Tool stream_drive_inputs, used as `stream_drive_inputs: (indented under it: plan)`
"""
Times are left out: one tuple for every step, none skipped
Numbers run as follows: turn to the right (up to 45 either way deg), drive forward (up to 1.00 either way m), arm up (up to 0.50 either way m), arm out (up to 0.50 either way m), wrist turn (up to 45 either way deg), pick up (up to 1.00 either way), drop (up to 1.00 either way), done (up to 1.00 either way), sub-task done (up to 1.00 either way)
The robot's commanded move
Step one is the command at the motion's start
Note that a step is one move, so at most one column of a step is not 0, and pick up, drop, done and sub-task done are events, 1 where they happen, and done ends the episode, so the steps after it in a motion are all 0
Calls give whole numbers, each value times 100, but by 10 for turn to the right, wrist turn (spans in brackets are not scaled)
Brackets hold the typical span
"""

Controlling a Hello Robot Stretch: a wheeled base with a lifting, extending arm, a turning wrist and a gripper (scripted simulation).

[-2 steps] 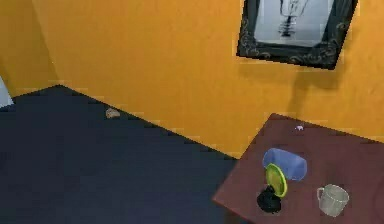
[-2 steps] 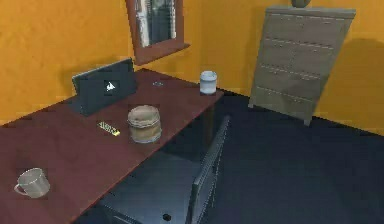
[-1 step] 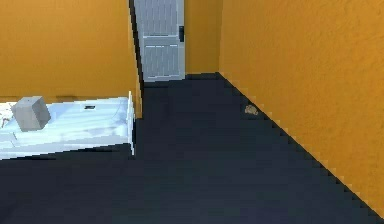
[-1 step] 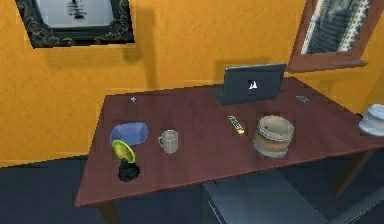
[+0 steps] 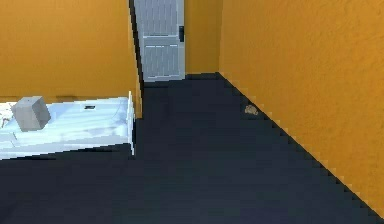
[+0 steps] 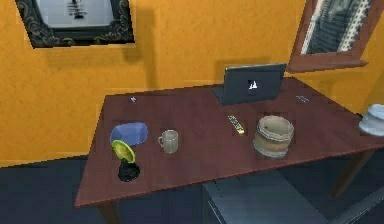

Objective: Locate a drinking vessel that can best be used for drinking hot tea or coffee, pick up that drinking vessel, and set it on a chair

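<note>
While the pincer's state cannot be told, the arm side view lists a reddish-brown table (image 6: 205,160) with a smooth matte top, set against an orange wall. Mug (image 6: 169,141): beige, cylindrical, upright, handle toward the picture's left, standing left of the top's middle and nearer its front edge than its back edge. Just beside it, toward the left edge: a shallow blue dish (image 6: 129,132); in front of that, a yellow-green disc on a black round base (image 6: 124,160), near the front left corner. Back edge, toward its right end: a dark laptop (image 6: 254,83), lid up. Between laptop and front edge: a slim remote (image 6: 235,124) and a squat tan ribbed pot (image 6: 274,136). Right edge: a pale rounded item (image 6: 374,120), cut off. A dark grey block (image 6: 262,203) stands below the front edge. Wall: a dark ornate framed picture (image 6: 75,20); a brown-framed window (image 6: 335,30). Forward view, separately: a white slatted bed (image 5: 95,125) carrying a grey box (image 5: 30,113), a white panelled door (image 5: 160,40), a small tan lump (image 5: 252,111) on the dark floor by the wall.
</note>
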Motion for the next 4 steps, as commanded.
stream_drive_inputs:
  plan:
    - [0,0,22,0,0,0,0,0,0]
    - [0,0,0,50,0,0,0,0,0]
    - [0,0,0,0,450,0,0,0,0]
    - [0,0,0,0,450,0,0,0,0]
